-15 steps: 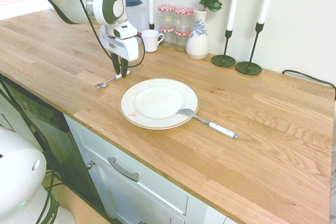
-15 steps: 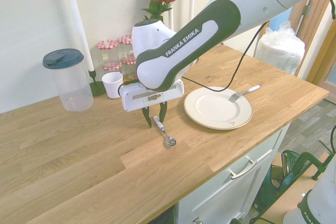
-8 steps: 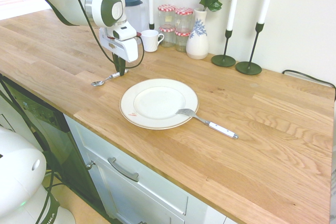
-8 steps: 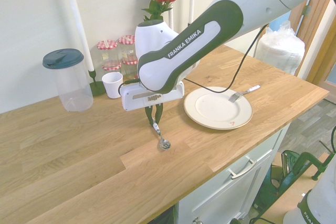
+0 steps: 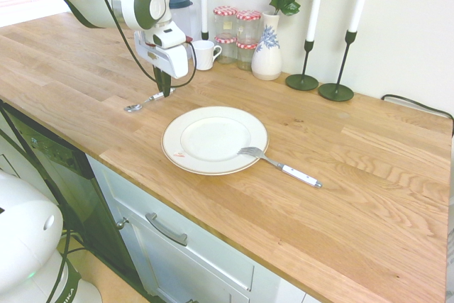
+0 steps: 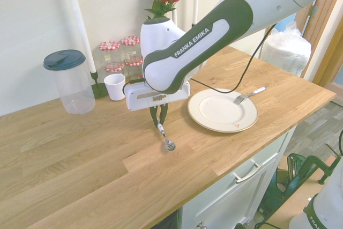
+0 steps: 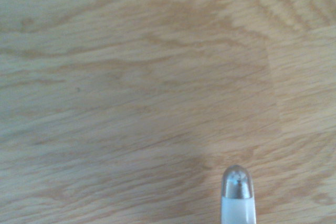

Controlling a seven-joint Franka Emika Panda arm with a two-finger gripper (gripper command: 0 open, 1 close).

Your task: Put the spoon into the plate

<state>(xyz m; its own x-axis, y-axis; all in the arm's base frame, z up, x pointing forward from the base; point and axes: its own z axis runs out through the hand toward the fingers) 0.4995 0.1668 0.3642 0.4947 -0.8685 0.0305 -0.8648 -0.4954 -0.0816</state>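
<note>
Tool pinches spoon by its handle end, bowl hanging down-forward just above counter, plate lying beside it toward the fork side.

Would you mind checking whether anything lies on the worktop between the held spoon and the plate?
Nothing visible does. The tool grips the spoon by its handle, and only bare wood separates it from the plate. The fork leans on the plate's far rim.
</note>
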